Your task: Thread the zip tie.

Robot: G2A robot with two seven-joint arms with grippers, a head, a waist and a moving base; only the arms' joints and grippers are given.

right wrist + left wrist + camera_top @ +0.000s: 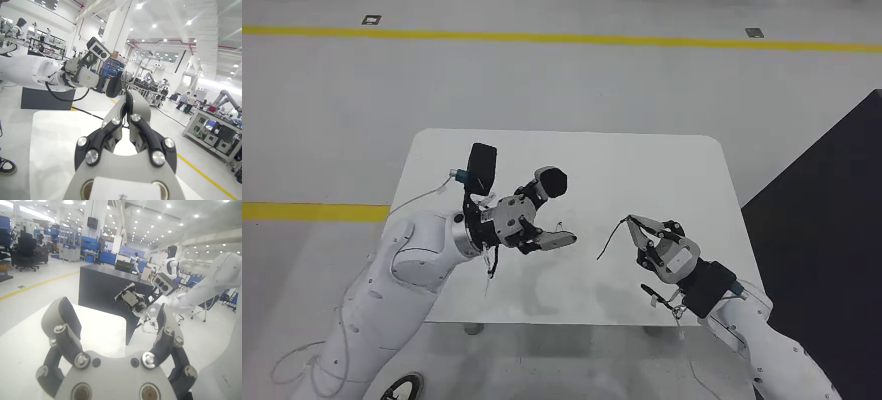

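Take 12 o'clock as the far edge of the worktop (642, 160) in the top view. Nearest you, at about 4 o'clock, your right end effector (633, 222) is pinched narrow on the zip tie (610, 240). The thin black strand trails from the fingertips toward 7 o'clock. In the right wrist view, the pads (132, 102) press together on it and a short length sticks out past them.

A little farther out, at about 8 o'clock, your left end effector (560, 212) is spread wide and holds nothing. It faces 3 o'clock, toward the right one, and the two are well apart.

A dark partition (832, 200) stands off the worktop at 3 o'clock. Past 12 o'clock, a yellow line (542, 38) crosses the floor.
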